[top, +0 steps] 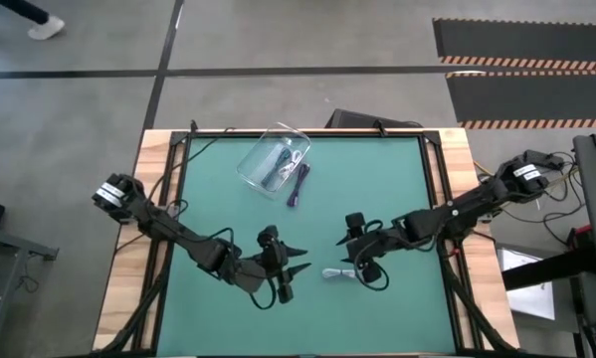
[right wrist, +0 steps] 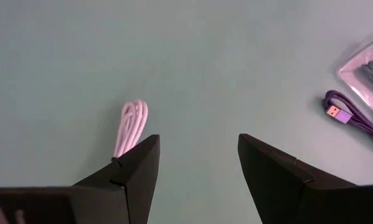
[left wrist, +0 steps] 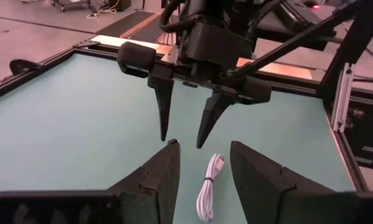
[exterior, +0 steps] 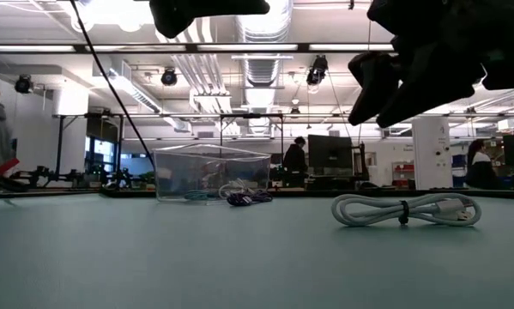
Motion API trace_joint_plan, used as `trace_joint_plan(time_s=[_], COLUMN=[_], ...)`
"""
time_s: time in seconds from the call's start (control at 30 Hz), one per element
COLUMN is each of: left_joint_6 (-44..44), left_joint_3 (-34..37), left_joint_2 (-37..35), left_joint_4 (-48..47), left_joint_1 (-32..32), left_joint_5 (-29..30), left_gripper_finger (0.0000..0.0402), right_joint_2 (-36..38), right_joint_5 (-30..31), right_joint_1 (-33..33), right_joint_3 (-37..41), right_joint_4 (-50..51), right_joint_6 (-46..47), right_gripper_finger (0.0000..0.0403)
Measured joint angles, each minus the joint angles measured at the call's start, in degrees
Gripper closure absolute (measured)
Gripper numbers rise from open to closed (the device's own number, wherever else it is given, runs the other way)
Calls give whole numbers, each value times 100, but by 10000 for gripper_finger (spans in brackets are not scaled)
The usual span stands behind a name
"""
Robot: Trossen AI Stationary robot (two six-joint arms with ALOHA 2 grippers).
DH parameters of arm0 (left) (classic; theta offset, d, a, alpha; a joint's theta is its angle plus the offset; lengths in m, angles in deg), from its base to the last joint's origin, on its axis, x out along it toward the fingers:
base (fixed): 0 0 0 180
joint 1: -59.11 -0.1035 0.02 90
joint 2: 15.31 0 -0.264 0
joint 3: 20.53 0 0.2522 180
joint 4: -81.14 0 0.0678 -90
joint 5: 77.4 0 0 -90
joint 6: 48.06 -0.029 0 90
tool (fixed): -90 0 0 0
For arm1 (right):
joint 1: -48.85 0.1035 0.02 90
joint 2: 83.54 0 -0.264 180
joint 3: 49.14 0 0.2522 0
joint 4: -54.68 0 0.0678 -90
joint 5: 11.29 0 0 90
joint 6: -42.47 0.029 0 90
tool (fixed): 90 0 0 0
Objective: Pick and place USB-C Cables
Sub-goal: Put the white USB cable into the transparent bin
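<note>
A white bundled USB-C cable (top: 337, 273) lies flat on the green mat near the table's front, between my two grippers. My left gripper (left wrist: 202, 146) is open, hovers left of it and points toward it; the cable (left wrist: 208, 186) shows between its fingers, untouched. My right gripper (left wrist: 181, 142) is open above the cable's right side, its fingers slanting down. In the right wrist view the cable (right wrist: 130, 127) runs behind one finger. A purple cable (top: 298, 184) lies on the mat at the right side of the clear box (top: 275, 159).
The clear box (exterior: 209, 172) stands upright at the far middle-left of the mat, with a white cable and a dark cable inside. Raised black rails (top: 432, 189) frame the mat. People stand in the room beyond the table.
</note>
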Motion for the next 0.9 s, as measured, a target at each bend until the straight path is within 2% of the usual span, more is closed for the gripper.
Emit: trace_joint_plan(time_s=[0.4, 0.67, 0.8, 0.9], left_joint_6=[-2, -4, -8, -25], left_joint_3=[2, 28, 88, 150], left_joint_2=[0, 0, 0, 0], left_joint_4=[216, 210, 207, 211], left_joint_1=[-120, -137, -144, -144], left_joint_5=[1, 0, -2, -1], left_gripper_finger=[277, 277, 277, 277], right_joint_2=[178, 216, 217, 195], right_joint_5=[1, -1, -64, -493], right_joint_1=[-19, -114, -109, -98], right_joint_3=[-45, -134, -128, -39], right_joint_4=[98, 102, 225, 359], right_joint_6=[-574, -586, -134, 349], right_gripper_finger=[194, 194, 194, 194])
